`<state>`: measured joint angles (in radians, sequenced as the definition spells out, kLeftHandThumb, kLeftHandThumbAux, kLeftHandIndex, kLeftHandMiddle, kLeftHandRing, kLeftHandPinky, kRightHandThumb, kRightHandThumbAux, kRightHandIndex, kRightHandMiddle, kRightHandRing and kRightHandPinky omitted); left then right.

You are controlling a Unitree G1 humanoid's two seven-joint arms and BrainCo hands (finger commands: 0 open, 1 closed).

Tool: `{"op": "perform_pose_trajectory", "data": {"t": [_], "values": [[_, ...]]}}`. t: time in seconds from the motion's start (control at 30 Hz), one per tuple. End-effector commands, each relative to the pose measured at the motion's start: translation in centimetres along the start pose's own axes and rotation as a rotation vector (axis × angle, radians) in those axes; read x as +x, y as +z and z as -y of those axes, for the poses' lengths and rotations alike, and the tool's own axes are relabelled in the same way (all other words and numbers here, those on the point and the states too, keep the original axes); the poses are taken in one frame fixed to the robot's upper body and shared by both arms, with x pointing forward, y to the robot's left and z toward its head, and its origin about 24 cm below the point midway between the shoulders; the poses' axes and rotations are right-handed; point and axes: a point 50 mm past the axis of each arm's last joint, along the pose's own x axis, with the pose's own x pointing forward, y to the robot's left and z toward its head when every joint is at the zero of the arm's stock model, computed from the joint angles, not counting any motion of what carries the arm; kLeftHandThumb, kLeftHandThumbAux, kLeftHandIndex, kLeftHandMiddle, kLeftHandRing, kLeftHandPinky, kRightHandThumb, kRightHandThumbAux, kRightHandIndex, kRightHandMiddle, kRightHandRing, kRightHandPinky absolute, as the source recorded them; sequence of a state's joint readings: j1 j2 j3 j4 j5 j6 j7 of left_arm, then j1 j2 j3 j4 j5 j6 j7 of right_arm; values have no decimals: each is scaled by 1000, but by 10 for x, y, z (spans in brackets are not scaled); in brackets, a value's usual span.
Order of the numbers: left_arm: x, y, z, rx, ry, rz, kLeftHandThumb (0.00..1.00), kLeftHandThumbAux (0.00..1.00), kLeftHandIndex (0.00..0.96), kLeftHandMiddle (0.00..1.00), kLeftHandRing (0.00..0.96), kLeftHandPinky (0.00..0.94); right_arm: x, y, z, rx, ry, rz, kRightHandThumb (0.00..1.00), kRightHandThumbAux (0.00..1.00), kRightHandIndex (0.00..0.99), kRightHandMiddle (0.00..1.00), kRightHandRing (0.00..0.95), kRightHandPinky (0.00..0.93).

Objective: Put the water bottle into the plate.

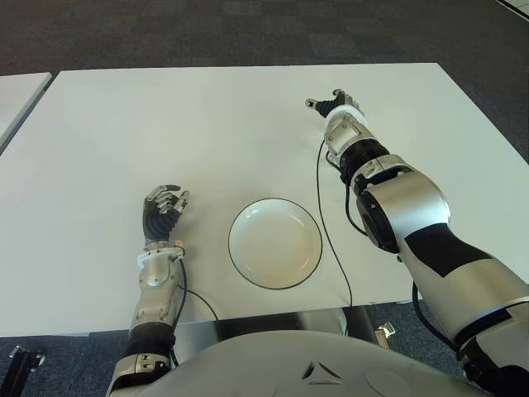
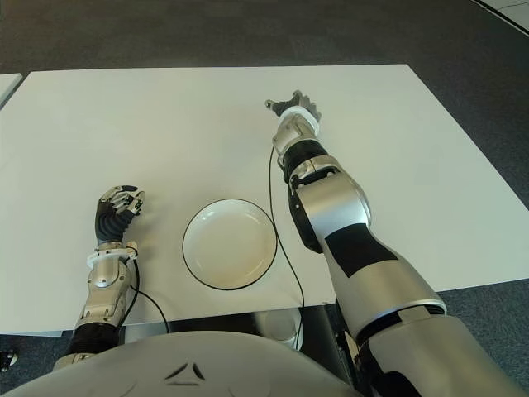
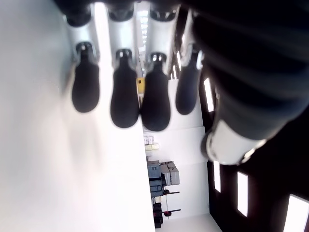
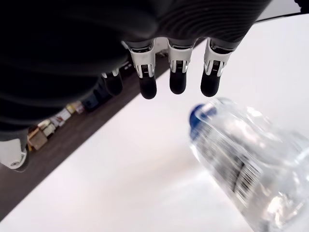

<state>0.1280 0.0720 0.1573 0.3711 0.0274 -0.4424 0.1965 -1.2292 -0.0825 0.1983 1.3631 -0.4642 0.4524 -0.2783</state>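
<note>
A clear water bottle (image 4: 241, 164) with a blue cap (image 4: 199, 115) shows only in the right wrist view, lying on the white table close under my right hand (image 4: 176, 84). The fingers there are stretched out straight past the cap and do not wrap the bottle. In the eye views my right hand (image 1: 332, 103) reaches to the far middle-right of the table (image 1: 124, 124), and its arm hides the bottle. The white plate (image 1: 274, 242) with a dark rim sits empty near the front edge. Left of the plate is my left hand (image 1: 165, 205), relaxed and holding nothing.
A black cable (image 1: 331, 240) runs from the right forearm along the plate's right side to the front edge. A corner of a second white table (image 1: 16, 91) shows at the far left. Dark carpet surrounds the tables.
</note>
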Motion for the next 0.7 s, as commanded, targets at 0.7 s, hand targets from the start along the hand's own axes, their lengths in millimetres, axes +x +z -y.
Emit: {"op": "perform_pose_trajectory", "data": {"t": [0.7], "values": [[2,2,5,-45,-7,16,707,711,436,688,664,633,2,3,-3,15,60,100,368,309,0,0,0,0]]}}
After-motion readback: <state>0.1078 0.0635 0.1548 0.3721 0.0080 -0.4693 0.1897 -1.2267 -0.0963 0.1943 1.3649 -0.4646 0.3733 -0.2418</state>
